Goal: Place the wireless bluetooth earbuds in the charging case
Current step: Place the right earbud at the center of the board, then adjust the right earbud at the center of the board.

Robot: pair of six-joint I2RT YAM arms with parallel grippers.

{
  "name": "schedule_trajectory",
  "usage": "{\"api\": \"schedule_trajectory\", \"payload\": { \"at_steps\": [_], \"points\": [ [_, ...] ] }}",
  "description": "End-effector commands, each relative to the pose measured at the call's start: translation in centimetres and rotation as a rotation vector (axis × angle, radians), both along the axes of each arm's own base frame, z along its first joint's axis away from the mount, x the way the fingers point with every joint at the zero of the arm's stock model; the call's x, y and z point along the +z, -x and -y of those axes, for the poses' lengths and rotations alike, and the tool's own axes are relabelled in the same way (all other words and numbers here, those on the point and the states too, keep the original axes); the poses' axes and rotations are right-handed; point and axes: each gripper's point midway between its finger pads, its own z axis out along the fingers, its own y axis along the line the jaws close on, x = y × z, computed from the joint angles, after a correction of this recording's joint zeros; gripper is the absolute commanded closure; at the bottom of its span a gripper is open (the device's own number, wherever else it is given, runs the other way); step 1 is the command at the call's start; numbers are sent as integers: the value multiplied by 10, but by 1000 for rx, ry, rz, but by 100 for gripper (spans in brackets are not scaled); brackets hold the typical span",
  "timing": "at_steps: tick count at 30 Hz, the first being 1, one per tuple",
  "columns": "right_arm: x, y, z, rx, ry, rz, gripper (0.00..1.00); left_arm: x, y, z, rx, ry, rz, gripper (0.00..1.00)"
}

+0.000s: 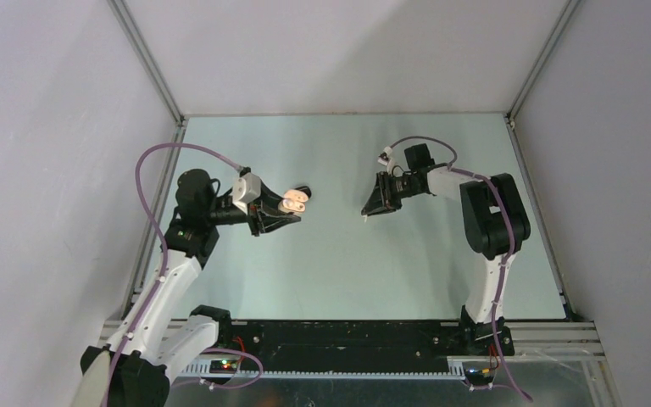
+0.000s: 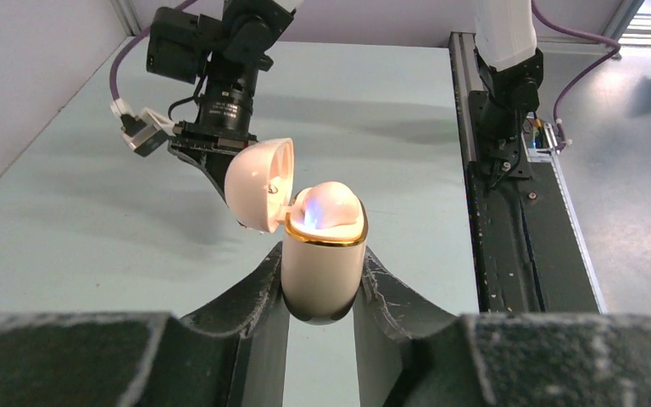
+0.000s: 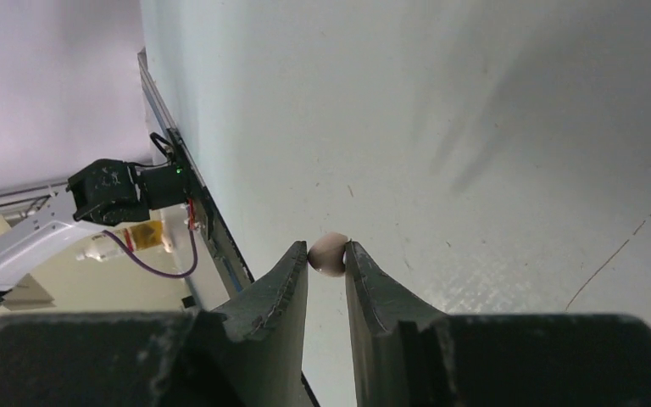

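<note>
**Spotter:** Where is the bud you're about to seat?

**Note-taker:** It's pinched at the very tips of your right gripper [image 3: 327, 259]. It's a pale beige earbud [image 3: 329, 253], and the fingers are nearly together with only the bud between them. It's held above the table [image 1: 339, 271], right of centre.

**Spotter:** And the target?

**Note-taker:** The charging case [image 2: 322, 280] lies left of that bud, well apart. Your left gripper [image 2: 322, 254] clamps its lower body, fingers pressed to both sides. The lid [image 2: 258, 182] is tipped back beside the mouth. One seated bud [image 2: 331, 208] glows blue inside.

**Spotter:** Axis?

**Note-taker:** The case's long axis runs across your left fingers, with the mouth aimed up. I judge this a right-arm move: carry the bud left and keep clear of the lid. I can't make out the free socket.
</note>
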Motion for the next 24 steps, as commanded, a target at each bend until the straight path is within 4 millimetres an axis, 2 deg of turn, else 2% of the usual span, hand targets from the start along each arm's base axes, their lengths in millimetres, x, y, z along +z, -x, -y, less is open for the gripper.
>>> {"api": "schedule_trajectory", "payload": {
  "at_steps": [1,7,12,15,16,20,22,23,24],
  "points": [
    [10,-12,-8,-7,-49,33,72,4,0,1,3,10,23,88],
    [-13,-18,5,-47,40,32,69,2,-2,3,-2,8,11,88],
    [-22,-27,18,-69,125,72,68,2,-1,4,-5,8,11,88],
    [-10,-33,18,-53,161,135,67,2,-1,4,-5,8,13,88],
    [1,-38,17,-48,175,172,66,3,-1,4,-5,9,13,88],
    [24,-37,0,73,227,330,63,4,0,5,-11,9,16,88],
    [28,-36,-9,137,249,379,61,4,0,5,-7,8,20,88],
    [22,-34,-14,157,254,367,61,4,0,4,-4,7,21,88],
    [27,-36,-19,161,240,355,60,5,0,4,-3,6,25,88]
  ]
}}
